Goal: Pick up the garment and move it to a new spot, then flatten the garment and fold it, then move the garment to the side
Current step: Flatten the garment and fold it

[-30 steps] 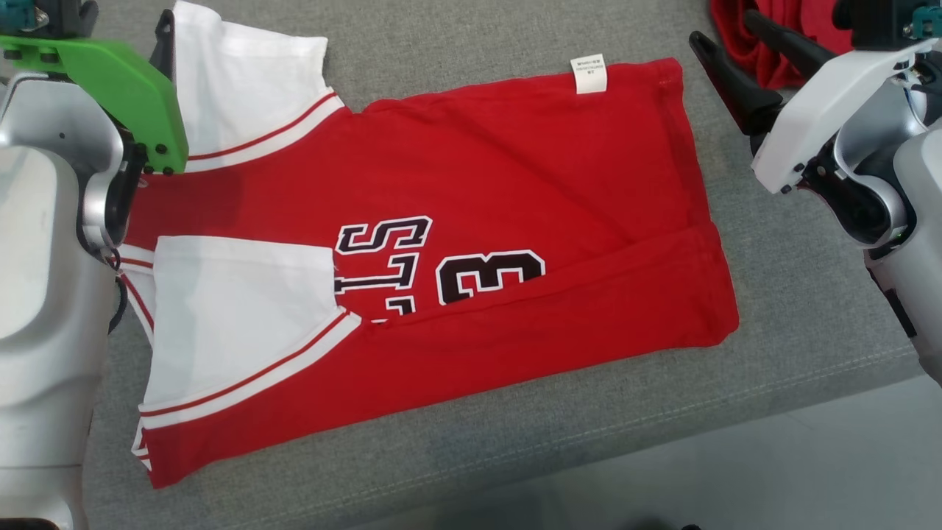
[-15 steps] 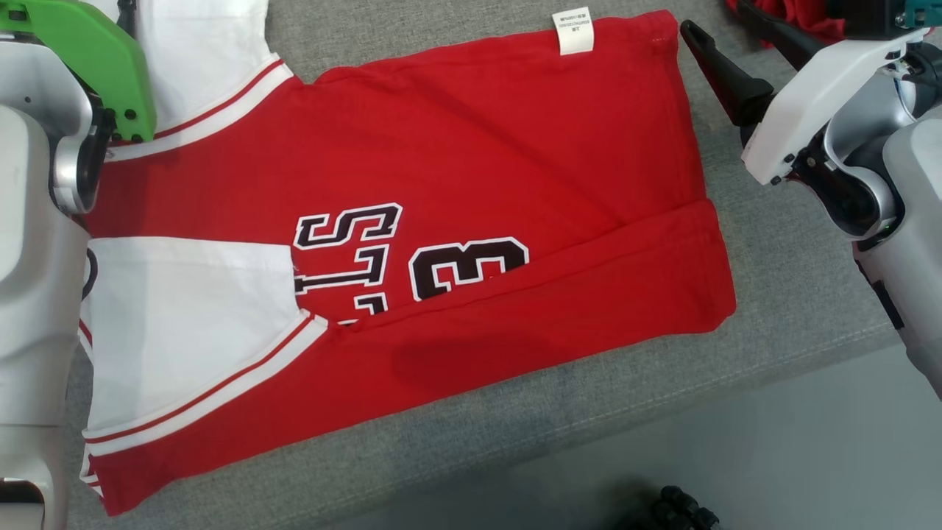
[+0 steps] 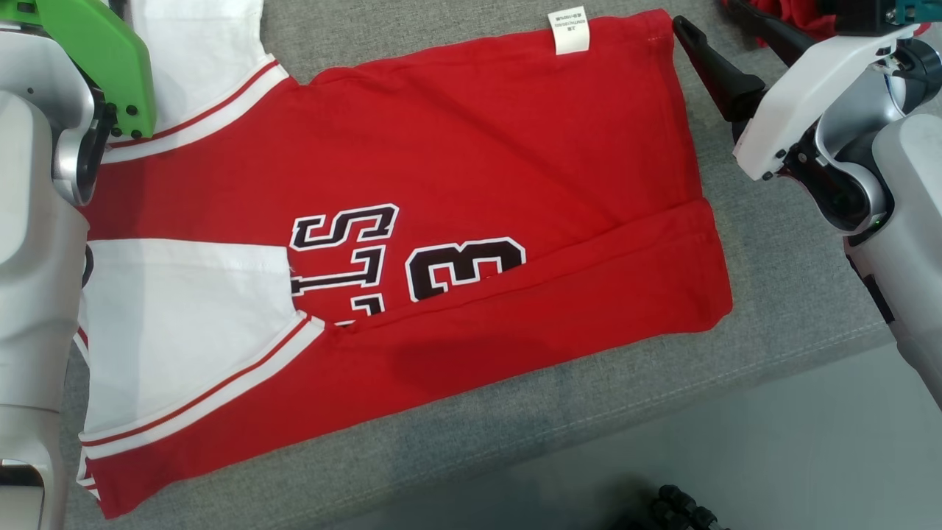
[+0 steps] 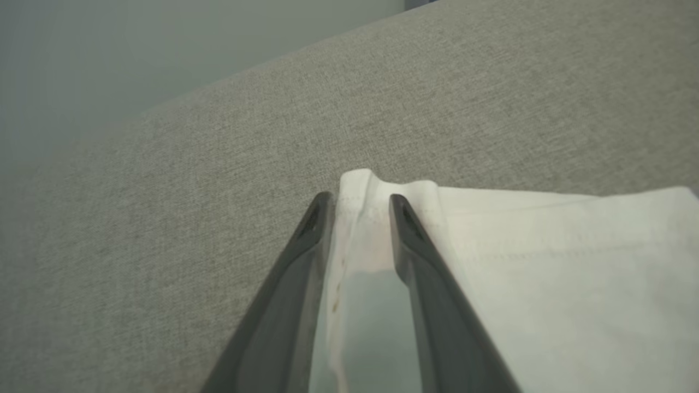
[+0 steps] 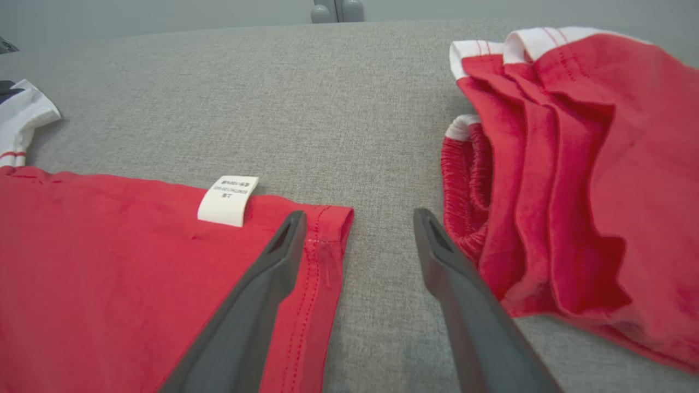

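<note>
The garment (image 3: 456,169) is a red jersey with white sleeves and black lettering, lying flat on the grey padded surface (image 3: 773,309) with its near long edge folded over. My left gripper (image 4: 359,199) is at the far sleeve (image 4: 546,262). Its jaws stand a narrow gap apart, open, with the sleeve's hemmed corner between them. The left arm's green wrist cover (image 3: 110,59) shows at the upper left of the head view. My right gripper (image 5: 359,214) is open at the jersey's far right corner (image 5: 327,218). One finger hangs over the hem, the other over bare grey cloth.
A pile of red garments (image 5: 573,164) lies just right of the right gripper, also seen at the head view's top edge (image 3: 802,18). The padded surface's front edge (image 3: 589,423) runs diagonally, with pale floor (image 3: 809,456) beyond. A dark object (image 3: 677,508) sits on the floor.
The head camera has shifted, so the whole picture sits further left and up. The right gripper's fingers have come nearer to the jersey's far right corner.
</note>
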`<state>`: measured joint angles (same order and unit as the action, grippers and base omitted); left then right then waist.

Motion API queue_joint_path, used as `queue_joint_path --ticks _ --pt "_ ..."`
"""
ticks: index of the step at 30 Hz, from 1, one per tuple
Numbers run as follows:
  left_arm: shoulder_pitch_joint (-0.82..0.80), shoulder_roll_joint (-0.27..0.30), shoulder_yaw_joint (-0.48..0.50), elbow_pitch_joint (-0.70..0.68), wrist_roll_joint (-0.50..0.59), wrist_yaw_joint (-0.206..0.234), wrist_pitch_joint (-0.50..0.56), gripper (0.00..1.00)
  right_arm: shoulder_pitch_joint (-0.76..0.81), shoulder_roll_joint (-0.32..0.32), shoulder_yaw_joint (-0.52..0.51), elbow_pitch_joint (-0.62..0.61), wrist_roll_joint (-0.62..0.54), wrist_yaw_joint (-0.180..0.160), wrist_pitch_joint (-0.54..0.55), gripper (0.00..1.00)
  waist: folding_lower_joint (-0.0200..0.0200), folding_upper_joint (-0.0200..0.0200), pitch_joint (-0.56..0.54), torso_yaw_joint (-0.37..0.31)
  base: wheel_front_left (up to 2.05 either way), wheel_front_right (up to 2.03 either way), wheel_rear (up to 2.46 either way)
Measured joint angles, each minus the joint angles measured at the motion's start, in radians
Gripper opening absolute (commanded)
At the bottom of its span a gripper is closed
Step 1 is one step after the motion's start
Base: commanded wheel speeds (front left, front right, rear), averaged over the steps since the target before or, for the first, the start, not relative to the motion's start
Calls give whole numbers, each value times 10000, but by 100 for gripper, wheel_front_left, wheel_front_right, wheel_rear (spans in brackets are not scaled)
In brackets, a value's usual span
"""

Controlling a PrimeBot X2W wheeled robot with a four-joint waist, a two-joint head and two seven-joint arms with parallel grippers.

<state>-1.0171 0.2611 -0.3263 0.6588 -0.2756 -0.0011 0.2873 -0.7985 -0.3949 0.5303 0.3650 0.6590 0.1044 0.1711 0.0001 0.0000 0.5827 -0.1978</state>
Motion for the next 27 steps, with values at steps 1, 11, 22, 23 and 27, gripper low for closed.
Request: queue_joint_path --ticks 1,11,22,23,27 --pt "-28 -2 -31 65 27 -48 -73 12 -12 19 6 29 0 2 -6 100 0 0 -4 -7 0 0 0" --pt "-104 -309 -178 420 42 -456 -1014 0 -27 -111 84 662 0 12 -84 100 0 0 -166 186 0 0 0" --pt "-135 -654 -115 399 -270 -784 -1881 0 -61 -173 90 1335 196 96 159 100 -1 0 -309 812 0 0 0" --pt "-135 -683 -130 399 -270 -792 -1933 0 -114 -171 84 1415 211 96 186 100 -1 0 -307 877 0 0 0" --pt "-135 -732 -176 435 -282 -871 -2104 0 -351 -136 61 1724 293 96 334 100 -1 0 -287 1107 0 0 0"
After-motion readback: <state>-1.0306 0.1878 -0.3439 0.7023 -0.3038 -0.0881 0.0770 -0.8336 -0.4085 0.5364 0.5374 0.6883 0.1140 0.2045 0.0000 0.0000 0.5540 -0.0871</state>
